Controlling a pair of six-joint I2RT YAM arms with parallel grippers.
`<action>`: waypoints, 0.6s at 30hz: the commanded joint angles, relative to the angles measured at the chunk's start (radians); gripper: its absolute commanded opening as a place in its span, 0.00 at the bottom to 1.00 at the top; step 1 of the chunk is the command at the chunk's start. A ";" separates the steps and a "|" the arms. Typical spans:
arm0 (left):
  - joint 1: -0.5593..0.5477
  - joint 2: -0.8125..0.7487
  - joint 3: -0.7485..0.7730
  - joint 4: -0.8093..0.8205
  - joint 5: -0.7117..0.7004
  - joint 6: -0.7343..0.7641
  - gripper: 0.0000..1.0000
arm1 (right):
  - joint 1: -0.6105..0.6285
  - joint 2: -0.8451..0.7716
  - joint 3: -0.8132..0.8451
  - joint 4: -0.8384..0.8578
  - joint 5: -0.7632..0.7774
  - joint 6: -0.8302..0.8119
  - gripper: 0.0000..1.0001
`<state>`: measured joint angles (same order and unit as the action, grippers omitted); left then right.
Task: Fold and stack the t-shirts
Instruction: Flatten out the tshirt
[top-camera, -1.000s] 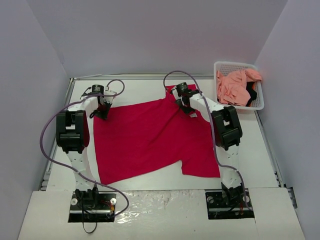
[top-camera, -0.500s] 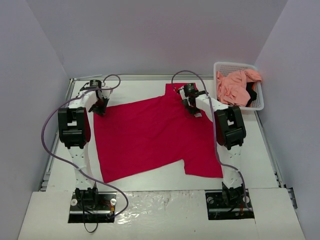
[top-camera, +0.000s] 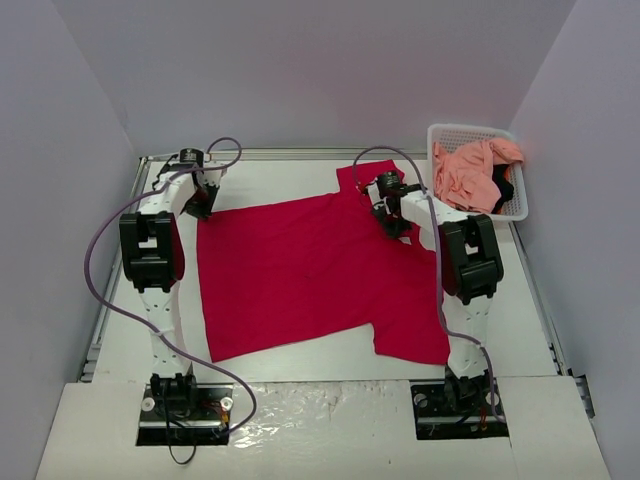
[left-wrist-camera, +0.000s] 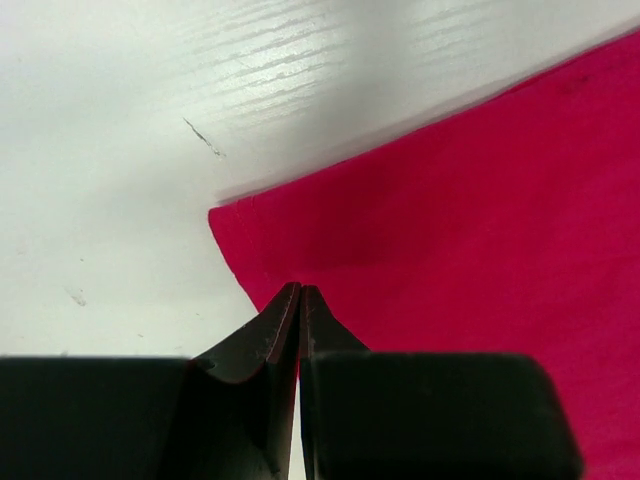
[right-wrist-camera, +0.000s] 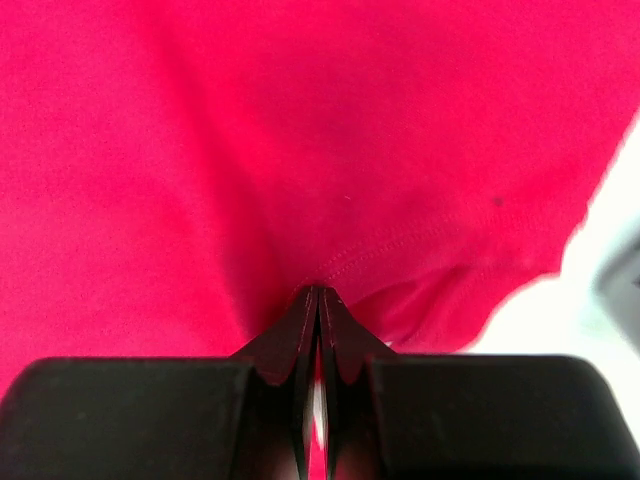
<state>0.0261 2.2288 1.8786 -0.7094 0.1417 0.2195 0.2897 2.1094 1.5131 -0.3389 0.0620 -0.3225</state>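
- Top view: the crimson t-shirt (top-camera: 310, 270) lies spread on the table (top-camera: 280, 178), reaching close beside the white basket (top-camera: 520, 205). The left gripper (top-camera: 197, 205) is closed, empty, over the shirt's far corner, farthest from the basket. The right gripper (top-camera: 393, 222) pinches the far edge near the basket. Over the last second the two have drawn apart, the right one moving toward the basket. The whole shirt has slid that way and its far edge has pulled straighter.
- The salmon t-shirt (top-camera: 468, 172) and a bit of black garment (top-camera: 504, 190) sit untouched inside the basket.
- Left wrist view: the fingertips (left-wrist-camera: 272, 330) meet just above the shirt's corner edge, gripping nothing, with bare table beyond.
- Right wrist view: the fingertips (right-wrist-camera: 296, 322) are pressed together on a stitched hem (a small pucker rises there), with red filling the view.
- Judgement: this is stretching flat before any fold; folding has not begun, and stacking is far off.
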 joint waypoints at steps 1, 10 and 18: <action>-0.008 -0.032 -0.018 -0.016 0.001 -0.005 0.02 | 0.025 -0.019 0.004 -0.199 -0.157 -0.009 0.00; -0.009 -0.133 -0.073 -0.007 -0.057 0.021 0.02 | 0.029 -0.092 0.084 -0.255 -0.094 -0.024 0.00; -0.069 -0.330 -0.222 0.013 -0.085 0.044 0.02 | 0.017 -0.059 0.277 -0.239 0.105 -0.015 0.00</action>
<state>-0.0010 2.0163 1.6875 -0.6979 0.0826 0.2443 0.3157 2.0865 1.7164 -0.5491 0.0631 -0.3408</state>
